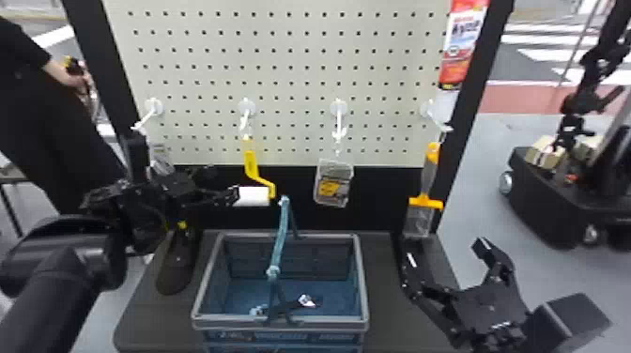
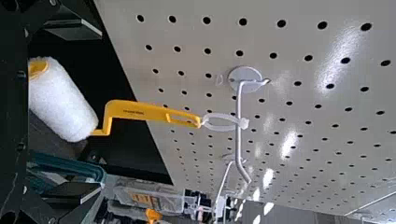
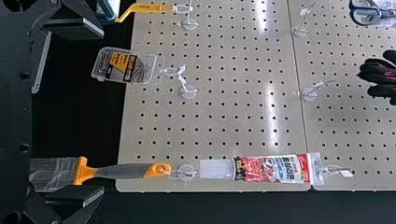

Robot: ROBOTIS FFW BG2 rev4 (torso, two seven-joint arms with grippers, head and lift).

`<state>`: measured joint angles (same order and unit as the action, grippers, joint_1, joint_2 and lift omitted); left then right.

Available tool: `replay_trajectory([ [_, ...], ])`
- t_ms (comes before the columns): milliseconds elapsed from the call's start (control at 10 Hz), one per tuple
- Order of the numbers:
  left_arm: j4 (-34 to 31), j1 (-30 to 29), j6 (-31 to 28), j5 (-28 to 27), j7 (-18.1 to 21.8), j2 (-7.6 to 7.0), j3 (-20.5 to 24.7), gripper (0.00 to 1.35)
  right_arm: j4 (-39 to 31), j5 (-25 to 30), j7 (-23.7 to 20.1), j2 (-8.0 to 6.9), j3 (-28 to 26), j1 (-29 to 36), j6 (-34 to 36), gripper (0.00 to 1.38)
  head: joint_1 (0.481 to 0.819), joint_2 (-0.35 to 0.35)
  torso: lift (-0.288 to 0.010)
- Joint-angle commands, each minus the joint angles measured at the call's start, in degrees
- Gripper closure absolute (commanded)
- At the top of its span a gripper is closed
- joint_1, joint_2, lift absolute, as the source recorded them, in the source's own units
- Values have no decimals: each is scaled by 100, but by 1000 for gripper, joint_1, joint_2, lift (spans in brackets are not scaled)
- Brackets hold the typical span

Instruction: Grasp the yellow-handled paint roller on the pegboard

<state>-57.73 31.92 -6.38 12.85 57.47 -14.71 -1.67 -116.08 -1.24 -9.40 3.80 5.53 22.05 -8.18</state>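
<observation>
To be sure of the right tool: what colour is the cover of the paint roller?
White. The roller cover shows best in the left wrist view.

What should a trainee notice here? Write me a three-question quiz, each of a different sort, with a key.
1. True or false: the left gripper is shut on the paint roller.
2. What hangs from the hook just to the robot's right of the roller? A) a hammer B) a clear packet C) a wrench
3. Fill in: the right gripper, beside the basket, has its fingers ____.
Key: 1 false, it is open. 2 B. 3 open.
</observation>
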Motion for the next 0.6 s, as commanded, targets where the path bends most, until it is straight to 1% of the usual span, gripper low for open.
replay_trajectory([
  [0,154,188,-30,-11,80,-5,-167,151,55,-17,0,15,36,-36,0,125,549,0,-100],
  [200,323,496,-109,-2,274,4,-457,151,125,-34,0,33,89,-85,-9,124,549,0,-100],
  [400,379,779,-205,-2,335,4,-808,151,182,-61,0,42,115,-110,-9,125,549,0,-100],
  [500,393,828,-232,-37,335,21,-852,185,210,-69,0,42,115,-122,-17,125,549,0,-100],
])
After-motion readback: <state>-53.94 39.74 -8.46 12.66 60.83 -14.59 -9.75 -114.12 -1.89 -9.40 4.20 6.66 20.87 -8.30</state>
